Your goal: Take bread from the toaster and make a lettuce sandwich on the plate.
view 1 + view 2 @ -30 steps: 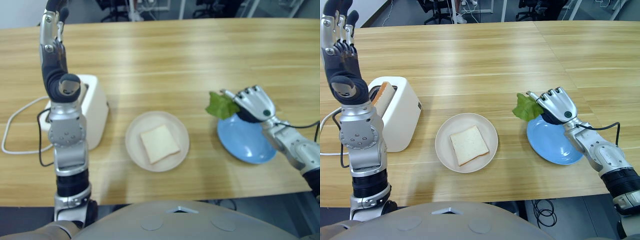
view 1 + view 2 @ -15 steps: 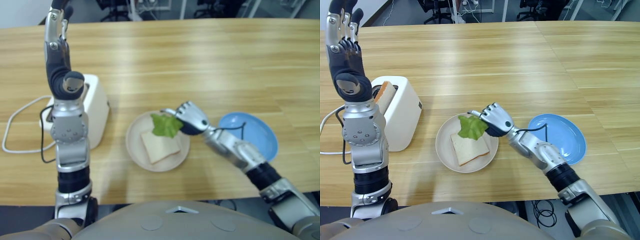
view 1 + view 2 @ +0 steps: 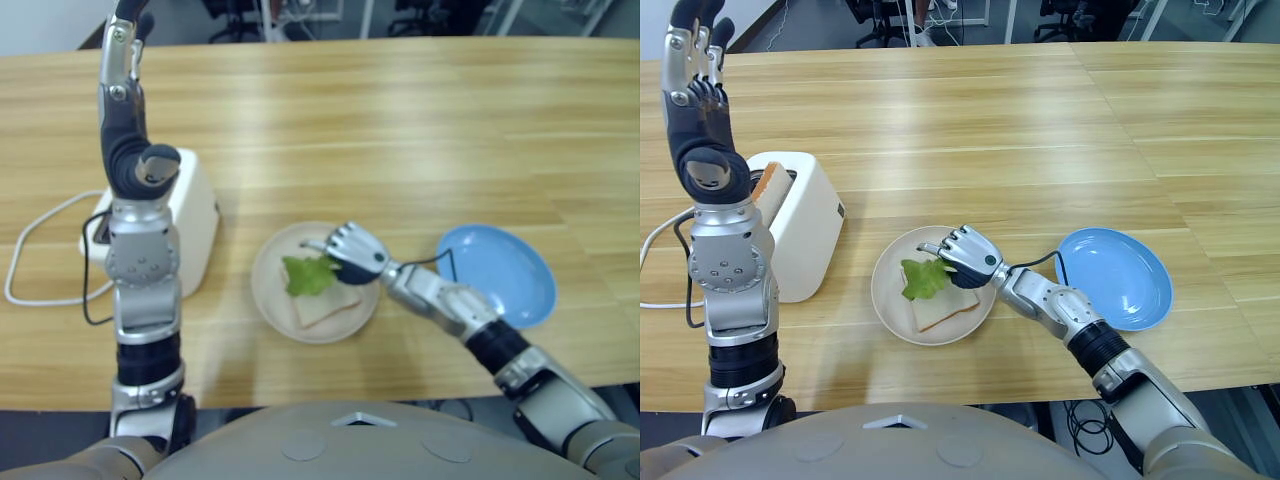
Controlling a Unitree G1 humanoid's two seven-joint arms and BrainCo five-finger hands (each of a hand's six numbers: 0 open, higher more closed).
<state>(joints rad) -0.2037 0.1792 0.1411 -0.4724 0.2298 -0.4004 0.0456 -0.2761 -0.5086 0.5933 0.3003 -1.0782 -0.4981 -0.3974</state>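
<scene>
Right eye view: at lower centre the right hand (image 3: 967, 256), fingers pinched on the lettuce leaf (image 3: 922, 279), holds it on or just above the bread slice (image 3: 952, 312) on the beige plate (image 3: 884, 299); this looks like the lettuce-placing step, and the next move probably calls for letting go, then lifting the second slice (image 3: 765, 186) from the toaster (image 3: 806, 238) below the empty, straight-fingered left hand (image 3: 695, 62) at upper left.

The white toaster (image 3: 196, 212) sits half hidden behind the raised left arm; the left hand (image 3: 122, 70) is cut by the top edge. The green lettuce leaf (image 3: 922, 279), pinched by the right hand (image 3: 968, 257), covers part of the square white bread slice (image 3: 945, 312).
</scene>
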